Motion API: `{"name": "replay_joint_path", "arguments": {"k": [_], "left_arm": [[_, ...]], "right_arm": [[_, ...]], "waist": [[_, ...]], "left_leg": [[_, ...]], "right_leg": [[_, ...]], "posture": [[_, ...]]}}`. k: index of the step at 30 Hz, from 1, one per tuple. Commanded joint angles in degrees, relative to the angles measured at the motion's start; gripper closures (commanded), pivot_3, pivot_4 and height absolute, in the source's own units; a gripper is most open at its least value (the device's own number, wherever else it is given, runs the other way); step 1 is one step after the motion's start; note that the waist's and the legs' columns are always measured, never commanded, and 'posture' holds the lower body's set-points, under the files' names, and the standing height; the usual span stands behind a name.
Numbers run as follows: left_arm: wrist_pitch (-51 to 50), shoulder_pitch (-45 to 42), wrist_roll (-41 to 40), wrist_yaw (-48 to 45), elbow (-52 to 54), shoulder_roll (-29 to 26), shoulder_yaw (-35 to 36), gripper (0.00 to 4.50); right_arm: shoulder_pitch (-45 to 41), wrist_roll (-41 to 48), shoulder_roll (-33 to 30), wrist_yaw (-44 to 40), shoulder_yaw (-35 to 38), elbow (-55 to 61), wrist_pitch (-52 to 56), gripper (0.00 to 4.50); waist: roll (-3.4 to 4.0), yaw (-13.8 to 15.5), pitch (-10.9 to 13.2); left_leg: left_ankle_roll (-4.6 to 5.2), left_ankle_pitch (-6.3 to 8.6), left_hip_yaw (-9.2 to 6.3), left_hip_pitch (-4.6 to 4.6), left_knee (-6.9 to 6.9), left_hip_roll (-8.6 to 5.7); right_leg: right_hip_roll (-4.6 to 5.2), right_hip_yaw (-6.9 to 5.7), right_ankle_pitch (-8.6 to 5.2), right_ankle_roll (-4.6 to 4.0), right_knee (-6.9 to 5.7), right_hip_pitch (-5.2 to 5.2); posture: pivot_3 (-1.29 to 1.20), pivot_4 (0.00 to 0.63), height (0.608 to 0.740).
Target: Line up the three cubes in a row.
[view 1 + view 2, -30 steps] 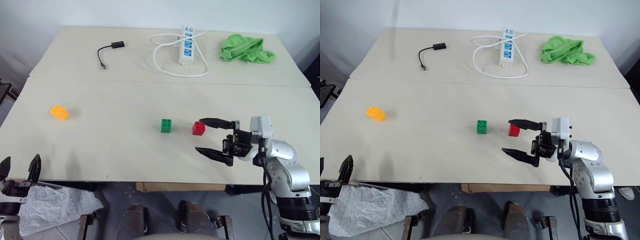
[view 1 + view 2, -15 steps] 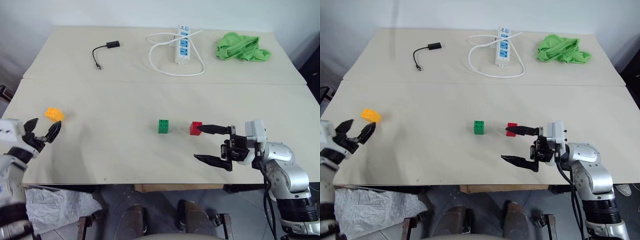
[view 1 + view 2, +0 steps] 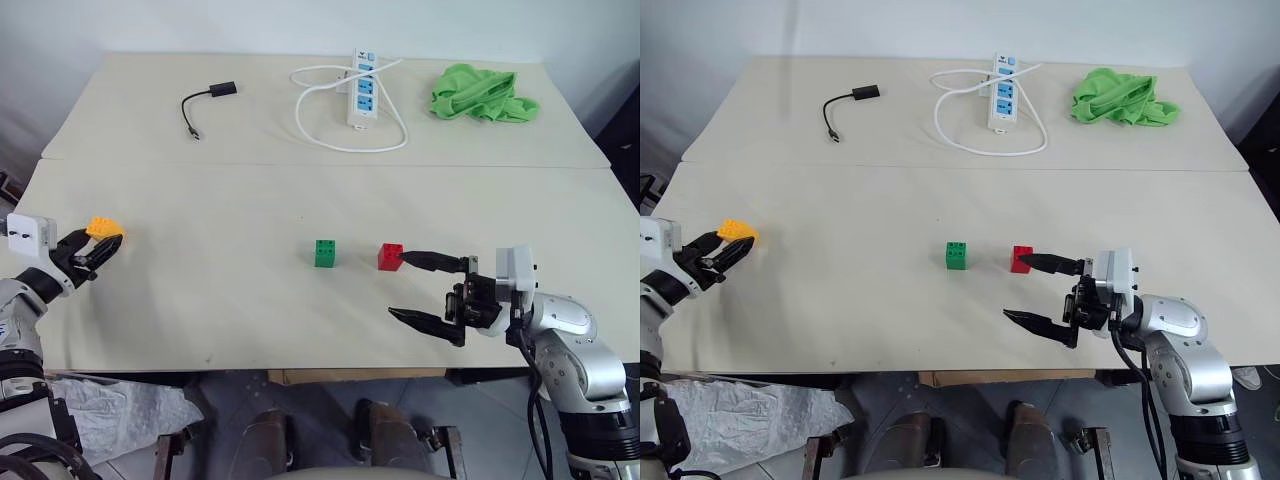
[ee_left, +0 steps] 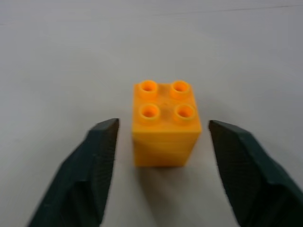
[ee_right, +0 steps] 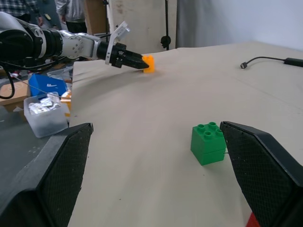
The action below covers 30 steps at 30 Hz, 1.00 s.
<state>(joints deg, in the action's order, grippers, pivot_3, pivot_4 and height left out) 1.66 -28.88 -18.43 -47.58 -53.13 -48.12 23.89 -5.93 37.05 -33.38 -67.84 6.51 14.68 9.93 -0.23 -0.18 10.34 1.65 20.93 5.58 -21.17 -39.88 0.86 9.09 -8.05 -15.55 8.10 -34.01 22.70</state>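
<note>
Where the desk (image 3: 250,300) nears its left edge, the left pincer (image 3: 92,252) straddles the orange-yellow cube (image 4: 164,123), its fingers (image 4: 97,156) parted with a gap on each side, gripping nothing. Wide open, the right pincer (image 3: 425,290) hovers beside the red cube (image 3: 391,257), one fingertip at it; contact is hard to judge. Just left stands the green cube (image 3: 325,253).
</note>
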Motion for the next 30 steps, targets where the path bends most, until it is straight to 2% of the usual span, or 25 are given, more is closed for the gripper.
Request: {"name": "replay_joint_path", "arguments": {"k": [1,2,5,8,11,15,18,23,30], "left_arm": [[2.4,-1.6,0.3,-5.4,0.0,-1.7,-1.0,2.76],[3.1,-1.7,0.1,-9.7,1.3,-1.6,-2.4,3.00],[5.0,-2.6,-1.1,-22.6,5.5,-1.0,-5.8,3.00],[10.4,-7.7,3.1,-35.0,8.0,0.4,-14.9,3.00],[13.0,-12.9,4.6,-41.9,7.3,4.8,-20.5,3.00],[18.0,-17.7,7.1,-44.8,2.4,9.3,-25.8,3.00],[23.7,-22.5,11.2,-42.6,-6.1,12.3,-28.7,3.00],[25.9,-27.7,13.4,-40.0,-14.2,15.4,-28.9,3.00],[27.4,-31.5,16.7,-38.9,-18.4,16.6,-28.9,3.00]], "right_arm": [[1.5,0.3,-0.9,0.5,1.9,3.0,-1.0,0.00],[2.1,0.4,-1.3,0.6,2.4,3.3,-0.9,0.00],[3.6,1.0,-2.8,0.4,4.1,3.6,-0.3,0.00],[6.0,1.6,-5.1,-0.6,6.5,3.3,0.1,0.00],[7.7,2.2,-5.9,-0.6,7.6,3.9,0.4,0.00],[8.6,2.5,-6.5,-0.6,8.4,4.5,0.5,0.00],[11.1,3.2,-7.0,-0.1,10.2,6.2,0.9,0.00],[15.5,3.7,-6.9,0.0,11.9,8.0,1.1,0.00],[18.4,3.4,-6.5,0.3,11.8,8.4,0.6,0.00]], "waist": [[0.00,0.0,0.0],[0.00,0.1,0.0],[-0.01,0.2,0.0],[-0.03,0.8,0.0],[-0.03,1.2,0.0],[-0.03,1.1,0.0],[-0.05,0.9,0.0],[-0.07,1.3,0.0],[-0.09,1.8,0.0]], "left_leg": [[0.00,0.00,0.00,0.00,0.00,0.00],[0.00,0.00,0.01,0.00,0.00,0.00],[0.00,0.00,0.02,-0.02,-0.03,-0.01],[0.01,0.00,0.02,-0.07,-0.10,-0.01],[0.01,0.00,0.10,-0.02,-0.15,-0.02],[0.01,0.00,0.13,-0.02,-0.15,0.01],[0.02,0.00,0.14,-0.04,-0.13,0.05],[0.05,0.02,0.15,-0.04,-0.18,0.06],[0.11,0.05,0.11,-0.05,-0.28,0.06]], "right_leg": [[0.00,0.00,0.00,0.00,0.00,0.00],[0.00,0.00,0.00,0.00,0.00,0.00],[0.00,0.00,0.00,0.00,-0.01,0.00],[0.00,-0.02,0.00,0.00,-0.03,0.00],[0.00,0.01,0.00,0.00,-0.04,-0.03],[-0.06,0.06,0.01,0.01,-0.03,-0.02],[-0.15,0.08,0.01,0.01,0.03,0.00],[-0.16,0.13,0.03,0.05,0.05,-0.02],[-0.14,0.15,0.05,0.09,0.04,-0.06]], "posture": [[0.00,0.150,0.740],[0.00,0.150,0.740],[0.00,0.150,0.740],[0.00,0.150,0.740],[0.00,0.150,0.740],[0.00,0.150,0.740],[0.00,0.150,0.740],[0.00,0.150,0.740],[0.00,0.150,0.740]]}}
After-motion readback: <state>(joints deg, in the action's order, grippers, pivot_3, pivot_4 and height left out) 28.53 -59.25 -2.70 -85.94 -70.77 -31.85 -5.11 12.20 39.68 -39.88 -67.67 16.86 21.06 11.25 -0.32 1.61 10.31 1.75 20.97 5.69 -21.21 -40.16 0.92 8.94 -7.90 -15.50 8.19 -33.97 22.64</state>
